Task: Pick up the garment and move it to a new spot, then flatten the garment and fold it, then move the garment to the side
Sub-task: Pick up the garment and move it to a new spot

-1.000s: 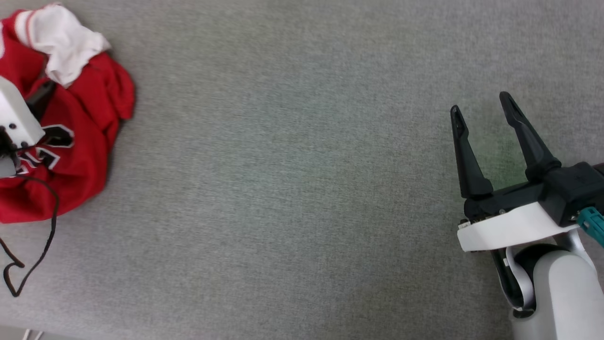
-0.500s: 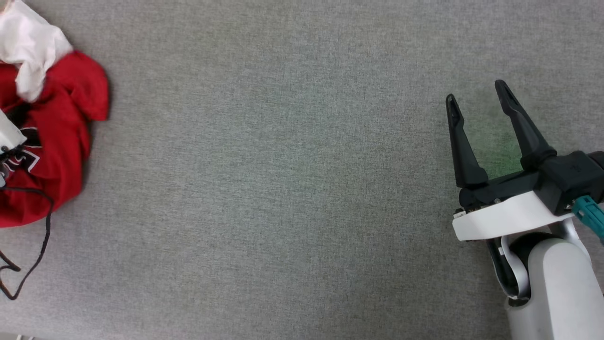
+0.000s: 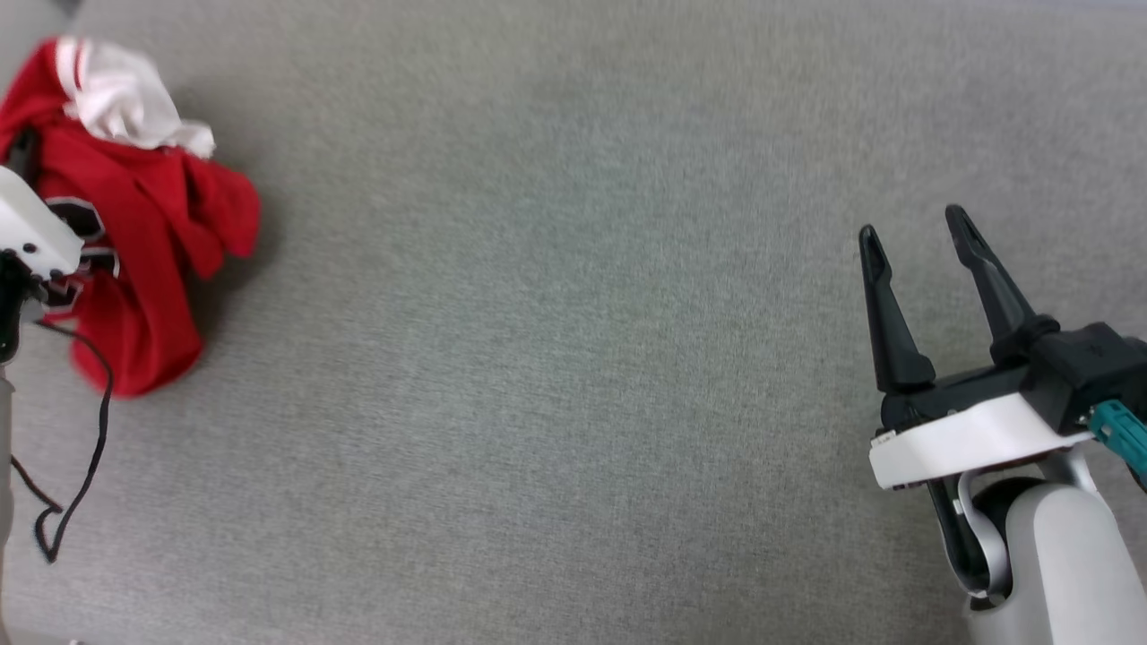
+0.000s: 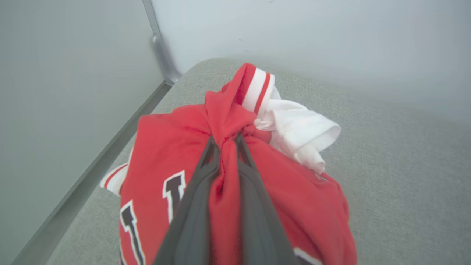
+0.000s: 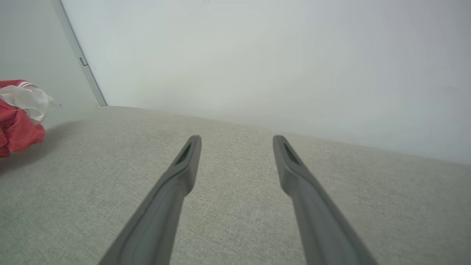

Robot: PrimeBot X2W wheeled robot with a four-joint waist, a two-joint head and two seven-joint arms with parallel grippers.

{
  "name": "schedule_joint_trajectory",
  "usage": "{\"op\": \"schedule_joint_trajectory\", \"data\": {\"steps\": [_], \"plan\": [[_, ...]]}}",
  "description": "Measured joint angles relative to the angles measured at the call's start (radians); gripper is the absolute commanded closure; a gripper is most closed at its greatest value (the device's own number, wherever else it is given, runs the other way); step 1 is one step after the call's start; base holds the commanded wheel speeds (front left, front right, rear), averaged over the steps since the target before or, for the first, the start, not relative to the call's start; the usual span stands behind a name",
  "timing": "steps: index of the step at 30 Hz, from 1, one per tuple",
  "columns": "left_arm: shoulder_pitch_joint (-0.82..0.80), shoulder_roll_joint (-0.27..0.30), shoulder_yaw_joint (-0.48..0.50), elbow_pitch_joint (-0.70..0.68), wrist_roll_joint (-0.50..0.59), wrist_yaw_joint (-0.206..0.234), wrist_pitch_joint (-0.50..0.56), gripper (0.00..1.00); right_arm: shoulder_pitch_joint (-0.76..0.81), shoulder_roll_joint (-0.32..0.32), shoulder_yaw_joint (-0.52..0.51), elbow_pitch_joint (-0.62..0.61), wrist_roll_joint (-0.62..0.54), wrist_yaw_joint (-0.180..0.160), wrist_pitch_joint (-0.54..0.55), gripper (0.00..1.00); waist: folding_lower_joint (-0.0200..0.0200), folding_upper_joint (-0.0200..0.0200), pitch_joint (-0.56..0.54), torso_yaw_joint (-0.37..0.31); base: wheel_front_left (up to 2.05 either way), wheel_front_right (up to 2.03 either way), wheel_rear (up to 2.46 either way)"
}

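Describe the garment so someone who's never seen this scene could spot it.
Start at the grey fabric surface and look to its left end. There the left end effector pinches a bunched garment: bright red, white sleeve, striped trim, black white-edged lettering.

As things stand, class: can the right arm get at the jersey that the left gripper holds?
Probably yes, but with a long reach: only grey surface lies between the open right gripper and the garment, which is bunched in the shut left gripper far across.

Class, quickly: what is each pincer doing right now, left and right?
Left pincer: closed, holding a bunched fold of the red jersey.
Right pincer: open, holding nothing.
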Motion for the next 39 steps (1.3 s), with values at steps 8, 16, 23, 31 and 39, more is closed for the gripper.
{"op": "schedule_joint_trajectory", "data": {"steps": [8,16,23,31,39], "plan": [[0.007,-0.037,-0.021,-0.051,0.071,0.043,-0.258,1.00,0.059,0.000,-0.028,0.022,0.031,0.000,-0.012,0.00,0.0000,0.0000,-0.130,0.007,0.00,0.00,0.00],[0.104,-0.101,-0.043,-0.191,0.099,0.093,-0.381,1.00,0.129,0.000,-0.053,0.030,0.050,0.000,-0.013,0.00,-0.0003,0.0000,-0.241,-0.042,0.00,0.00,0.00],[0.246,-0.193,-0.097,-0.408,0.112,0.130,-0.402,1.00,0.184,0.000,-0.069,0.017,0.063,0.000,0.005,0.00,-0.0003,0.0000,-0.296,-0.146,0.00,0.00,0.00],[0.405,-0.309,-0.206,-0.611,0.104,0.140,-0.367,1.00,0.202,0.000,-0.073,-0.017,0.066,0.000,0.026,0.00,-0.0002,0.0000,-0.305,-0.274,0.00,0.00,0.00],[0.550,-0.385,-0.338,-0.663,0.111,0.144,-0.314,1.00,0.201,0.000,-0.060,-0.017,0.094,0.000,0.011,0.00,-0.0002,0.0000,-0.236,-0.356,0.00,0.00,0.00]]}}
